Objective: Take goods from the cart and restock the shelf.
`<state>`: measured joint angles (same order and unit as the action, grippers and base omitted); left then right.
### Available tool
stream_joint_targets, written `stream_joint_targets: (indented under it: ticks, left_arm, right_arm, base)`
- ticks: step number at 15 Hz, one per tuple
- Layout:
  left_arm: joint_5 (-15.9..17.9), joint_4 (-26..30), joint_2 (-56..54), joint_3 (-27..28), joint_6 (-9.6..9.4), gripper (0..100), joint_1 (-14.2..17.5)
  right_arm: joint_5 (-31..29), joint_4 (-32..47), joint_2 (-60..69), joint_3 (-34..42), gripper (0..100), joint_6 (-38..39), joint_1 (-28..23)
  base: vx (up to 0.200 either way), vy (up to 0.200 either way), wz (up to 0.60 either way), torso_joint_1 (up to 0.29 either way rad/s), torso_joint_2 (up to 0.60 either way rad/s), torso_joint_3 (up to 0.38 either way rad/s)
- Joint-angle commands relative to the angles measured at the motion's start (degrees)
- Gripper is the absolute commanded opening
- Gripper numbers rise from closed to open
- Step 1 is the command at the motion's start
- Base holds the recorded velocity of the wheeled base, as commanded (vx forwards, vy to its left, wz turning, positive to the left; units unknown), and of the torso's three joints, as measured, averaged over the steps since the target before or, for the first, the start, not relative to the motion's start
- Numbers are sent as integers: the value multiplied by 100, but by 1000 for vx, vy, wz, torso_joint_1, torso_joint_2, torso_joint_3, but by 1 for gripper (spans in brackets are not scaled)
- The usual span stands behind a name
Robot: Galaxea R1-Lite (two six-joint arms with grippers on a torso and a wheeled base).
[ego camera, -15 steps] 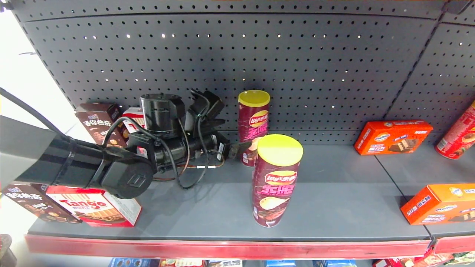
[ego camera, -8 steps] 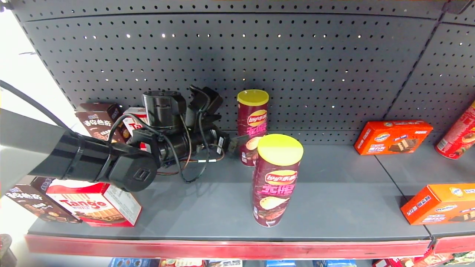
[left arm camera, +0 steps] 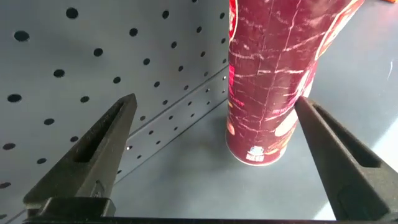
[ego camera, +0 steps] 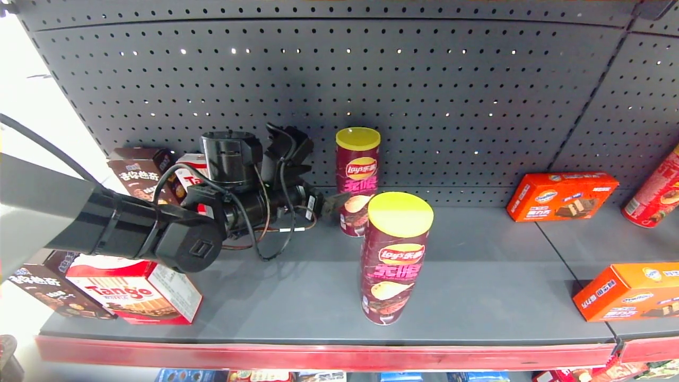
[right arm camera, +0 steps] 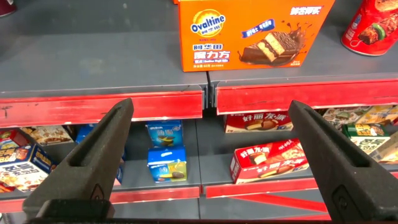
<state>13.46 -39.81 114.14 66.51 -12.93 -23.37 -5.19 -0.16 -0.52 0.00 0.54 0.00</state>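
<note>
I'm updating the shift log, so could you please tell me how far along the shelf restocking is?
Done: the front can and the rear can stand upright on the shelf. In hand: nothing is gripped; the left gripper has open fingers either side of the rear can, and the right gripper is open. Left: probably withdrawing and fetching more; how many, I cannot tell.

The rear can (ego camera: 358,183) and front can (ego camera: 395,265) are wearing maroon, pale-veined wraps under yellow lids (ego camera: 400,214). The shelf (ego camera: 477,284) is showing dark grey with a red front strip (ego camera: 318,356), its pegboard (ego camera: 424,95) dotted with holes. The box (ego camera: 561,195) is glowing orange.
</note>
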Motion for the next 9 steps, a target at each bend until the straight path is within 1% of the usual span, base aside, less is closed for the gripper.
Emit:
stream_joint_targets:
  ticks: [1,5,6,8,9]
  left_arm:
    - [-1,-9,-50,-51,1,100,-10]
    - [-1,-9,-384,-77,1,100,-36]
    - [-142,97,-577,-147,28,100,-27]
    - [-581,510,-788,-174,10,100,-54]
    - [-889,800,-894,-165,-25,100,-71]
  right_arm:
    - [1,-11,-9,0,100,-1,0]
    - [1,-2,-9,0,100,-1,0]
    - [1,-2,-9,0,100,-1,0]
    - [1,-2,-9,0,100,-1,0]
    - [1,-2,-9,0,100,-1,0]
  base:
    - [0,0,0,0,0,0]
    - [0,0,0,0,0,0]
    - [0,0,0,0,0,0]
    - [0,0,0,0,0,0]
    - [0,0,0,0,0,0]
